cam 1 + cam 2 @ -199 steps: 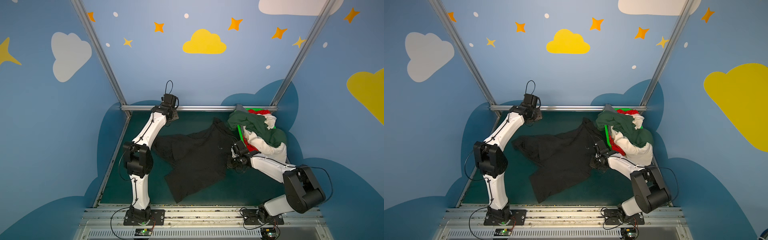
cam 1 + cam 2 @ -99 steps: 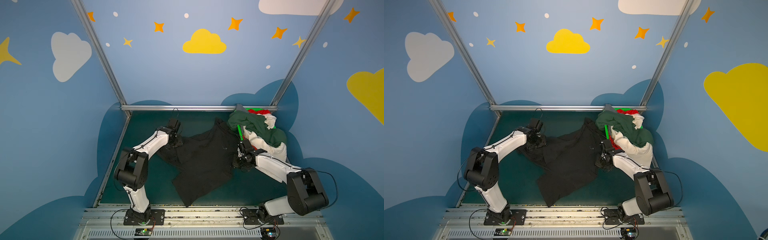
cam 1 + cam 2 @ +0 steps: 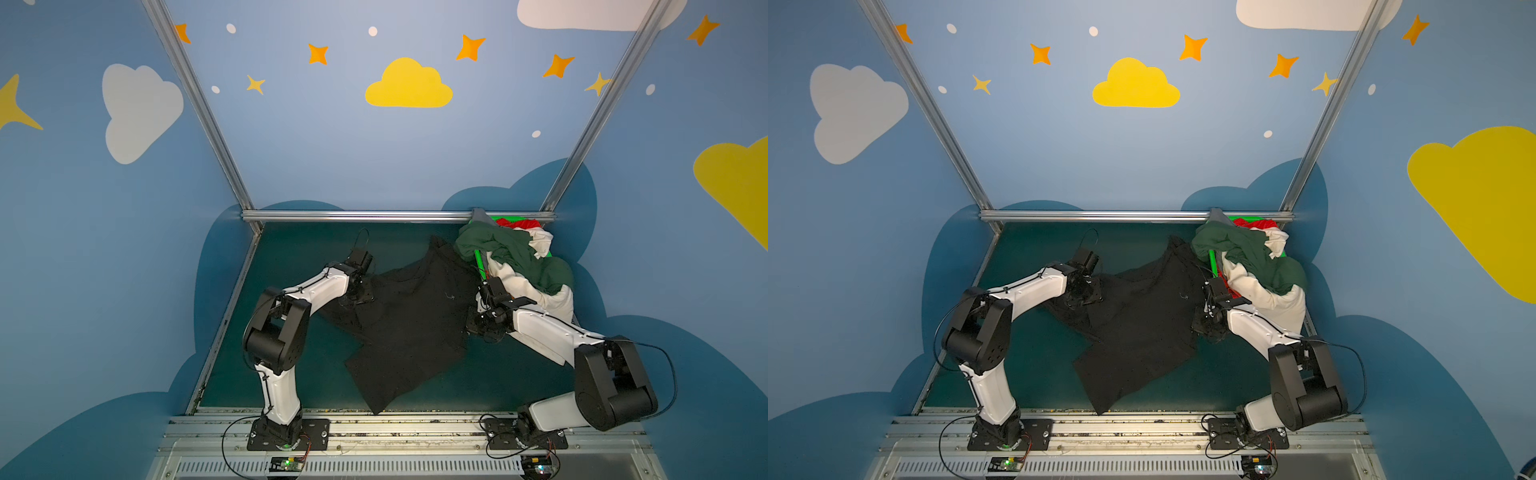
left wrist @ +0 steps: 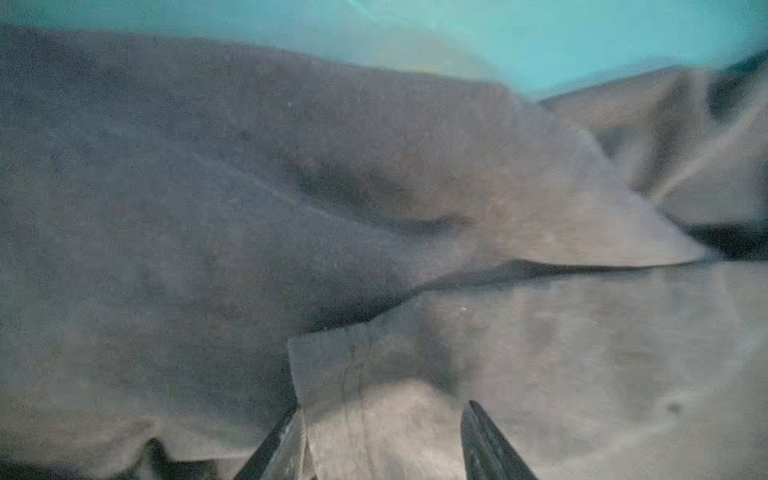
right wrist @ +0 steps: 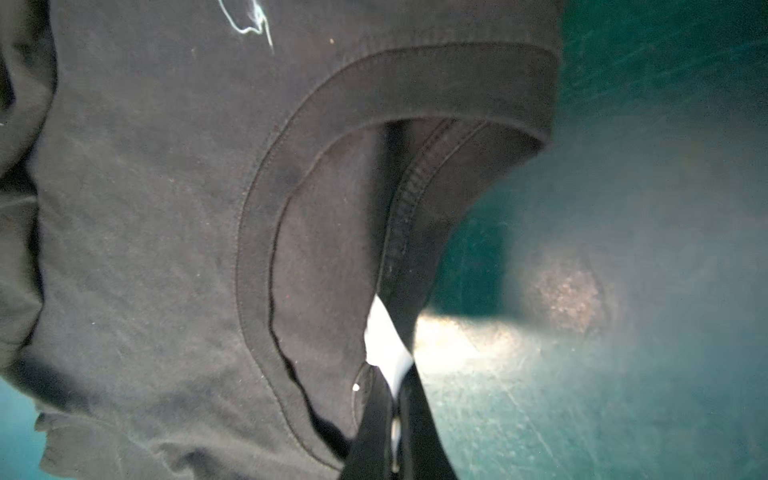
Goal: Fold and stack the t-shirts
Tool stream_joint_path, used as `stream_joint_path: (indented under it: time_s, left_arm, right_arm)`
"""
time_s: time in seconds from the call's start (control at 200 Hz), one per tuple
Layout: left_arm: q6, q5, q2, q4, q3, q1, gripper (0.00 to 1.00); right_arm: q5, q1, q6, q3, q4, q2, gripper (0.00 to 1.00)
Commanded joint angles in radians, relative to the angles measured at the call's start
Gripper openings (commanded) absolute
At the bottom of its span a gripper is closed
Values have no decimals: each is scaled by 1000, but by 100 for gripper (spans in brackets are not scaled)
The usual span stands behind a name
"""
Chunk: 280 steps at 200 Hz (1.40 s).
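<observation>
The right gripper (image 5: 395,419) is closed on the neckline of the black t-shirt (image 3: 411,328). In the right wrist view both fingers (image 5: 371,434) meet over the rear edge of the collar (image 5: 257,232), with the white label (image 5: 386,345) showing just beyond the tips. The left gripper (image 4: 374,451) has its jaws parted and grips nothing. In the left wrist view a flat flap of the same shirt lies loose between its two fingers (image 4: 486,444). In both top views the black t-shirt lies spread and creased on the teal table (image 3: 291,257), unfolded, with one corner reaching the table's near edge. The right gripper sits low at the shirt's right edge, and the left gripper sits low at its far left edge, over bunched cloth. Just beyond the shirt's far right corner stands the green basket (image 3: 480,261). The shirt's far tip either touches the pile in the basket or passes under it; which cannot be told. That pile has the dark green t-shirt (image 3: 511,249) on top, the cream t-shirt (image 3: 540,295) below it, draped over the basket wall, and the red t-shirt (image 3: 519,224) showing at the back and at the side next to the black t-shirt
</observation>
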Motion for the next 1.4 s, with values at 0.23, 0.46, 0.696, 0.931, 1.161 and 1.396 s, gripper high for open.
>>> stream_joint_path:
  time_s: [0.23,0.46,0.696,0.931,1.161,1.396]
  left_arm:
    - [25,-96,62,-61,106,-23,62]
    - [32,-202,93,-101,135,-43,65]
    - [31,-371,96,-120,120,-95,70]
    - [7,-224,140,-55,114,-90,65]
    - [2,-210,169,-61,132,-83,50]
    - [-4,-217,127,-69,119,-76,20]
  right_arm:
    - [-14,-5,18,-10,17,-4,0]
    - [-18,-5,16,-13,16,-21,0]
    - [-19,-5,20,-13,17,-19,0]
    - [-28,-5,22,-19,27,-20,0]
    - [-33,-5,24,-27,37,-26,0]
    - [-31,-5,28,-38,45,-19,0]
